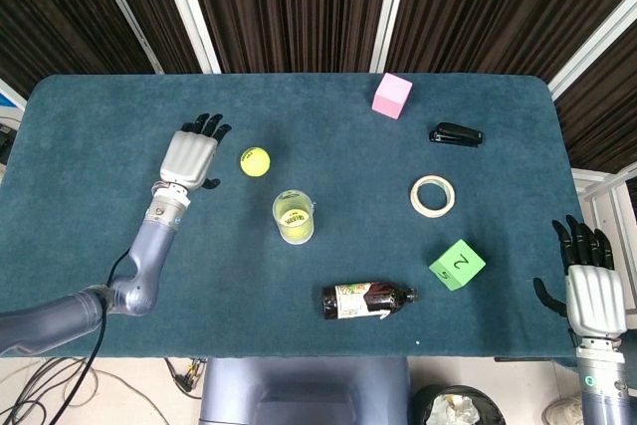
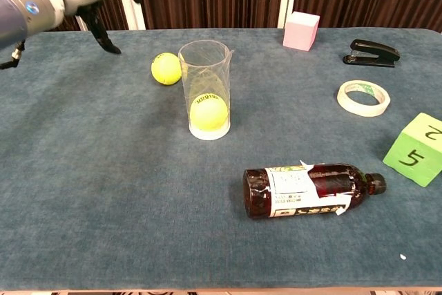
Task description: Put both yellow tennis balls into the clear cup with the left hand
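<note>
In the middle of the bench (image 1: 119,106) the clear cup (image 2: 205,88) stood upright with one yellow tennis ball (image 2: 208,111) sitting at its bottom, so I judged the job half done at this point. The second tennis ball (image 1: 255,161) lay loose on the blue cloth, just beside the cup on its far left side in the chest view, near it but not touching as far as I could tell. My left hand (image 1: 191,157) hung above the bench to the left of that loose ball, apart from it, fingers spread and pointing away from me, palm down, with nothing in its grasp. My right hand (image 1: 594,291) was off the near right corner of the bench, fingers straight and apart, also carrying nothing, and well clear of everything that mattered. What was left, as I read it, was to bring the left hand over the loose ball, close on it, lift it over the rim and let it drop on top of the first. The cup looked narrow, and the ball already inside nearly filled its width, so I expected the release would need to be centred over the mouth or the ball could glance off the rim or tip the cup.
</note>
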Tool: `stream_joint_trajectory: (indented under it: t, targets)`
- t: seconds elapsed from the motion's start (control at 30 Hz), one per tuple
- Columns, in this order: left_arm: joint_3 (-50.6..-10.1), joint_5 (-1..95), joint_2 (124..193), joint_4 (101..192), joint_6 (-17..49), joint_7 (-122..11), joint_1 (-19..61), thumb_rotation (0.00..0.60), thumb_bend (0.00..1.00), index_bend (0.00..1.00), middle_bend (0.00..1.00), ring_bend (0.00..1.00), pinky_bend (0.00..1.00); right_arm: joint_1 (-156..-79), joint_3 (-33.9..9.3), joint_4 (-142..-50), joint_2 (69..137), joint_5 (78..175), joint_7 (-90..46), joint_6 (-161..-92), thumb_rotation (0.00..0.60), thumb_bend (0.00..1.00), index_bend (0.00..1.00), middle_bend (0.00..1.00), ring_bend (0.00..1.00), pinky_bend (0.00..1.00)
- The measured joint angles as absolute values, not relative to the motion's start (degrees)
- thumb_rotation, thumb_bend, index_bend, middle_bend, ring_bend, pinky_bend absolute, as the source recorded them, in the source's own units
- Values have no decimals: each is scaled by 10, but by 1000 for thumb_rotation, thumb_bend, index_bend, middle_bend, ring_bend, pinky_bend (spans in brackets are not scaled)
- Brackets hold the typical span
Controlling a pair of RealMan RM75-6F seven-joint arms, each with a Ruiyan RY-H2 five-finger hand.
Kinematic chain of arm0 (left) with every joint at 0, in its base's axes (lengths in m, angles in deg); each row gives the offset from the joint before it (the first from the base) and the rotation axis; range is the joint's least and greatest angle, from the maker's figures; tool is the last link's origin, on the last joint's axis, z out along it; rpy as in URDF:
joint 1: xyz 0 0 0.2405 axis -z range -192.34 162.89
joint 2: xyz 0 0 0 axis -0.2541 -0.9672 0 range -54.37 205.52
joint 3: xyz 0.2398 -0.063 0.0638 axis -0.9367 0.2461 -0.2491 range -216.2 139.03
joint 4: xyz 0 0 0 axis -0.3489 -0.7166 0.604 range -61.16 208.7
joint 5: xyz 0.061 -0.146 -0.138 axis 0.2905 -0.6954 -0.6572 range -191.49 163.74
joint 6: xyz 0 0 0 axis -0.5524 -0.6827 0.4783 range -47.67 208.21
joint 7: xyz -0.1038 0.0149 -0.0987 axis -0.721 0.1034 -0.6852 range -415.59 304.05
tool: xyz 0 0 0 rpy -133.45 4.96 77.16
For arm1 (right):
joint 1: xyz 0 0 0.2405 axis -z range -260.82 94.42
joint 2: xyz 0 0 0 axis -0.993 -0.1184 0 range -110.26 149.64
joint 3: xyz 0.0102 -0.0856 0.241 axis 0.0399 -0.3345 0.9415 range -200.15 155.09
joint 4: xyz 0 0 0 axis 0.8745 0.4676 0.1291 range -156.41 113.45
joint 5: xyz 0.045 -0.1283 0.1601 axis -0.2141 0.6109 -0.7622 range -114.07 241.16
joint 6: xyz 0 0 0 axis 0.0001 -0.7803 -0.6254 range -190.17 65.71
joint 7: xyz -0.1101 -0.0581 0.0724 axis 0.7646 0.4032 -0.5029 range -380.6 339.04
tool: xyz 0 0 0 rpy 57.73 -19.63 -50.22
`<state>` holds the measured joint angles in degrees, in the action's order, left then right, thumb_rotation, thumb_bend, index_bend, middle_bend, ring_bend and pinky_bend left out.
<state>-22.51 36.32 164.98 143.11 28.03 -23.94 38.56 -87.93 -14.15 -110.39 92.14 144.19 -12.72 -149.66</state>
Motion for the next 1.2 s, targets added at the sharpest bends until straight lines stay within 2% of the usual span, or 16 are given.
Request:
stream_joint_trajectory:
  t: [0.5, 0.67, 0.83, 1.2]
  targets:
    - [-237, 386, 1739, 1253, 376, -311, 431, 600, 32, 195, 87, 68, 235, -884, -137, -1088, 939, 1423, -98, -1490, 600, 352, 90, 0, 0, 0]
    - [-239, 398, 1778, 1185, 405, -334, 447, 600, 100, 199, 89, 68, 237, -885, -134, -1081, 944, 1416, -90, -1488, 600, 352, 90, 0, 0, 0]
    - [-240, 417, 1819, 1126, 431, -363, 466, 600, 104, 208, 106, 75, 241, -887, -133, -1075, 949, 1409, -83, -1486, 600, 352, 90, 0, 0, 0]
    - [-253, 474, 1893, 1007, 450, -408, 487, 600, 212, 321, 296, 265, 449, -885, -131, -1077, 948, 1408, -83, -1491, 600, 352, 90, 0, 0, 0]
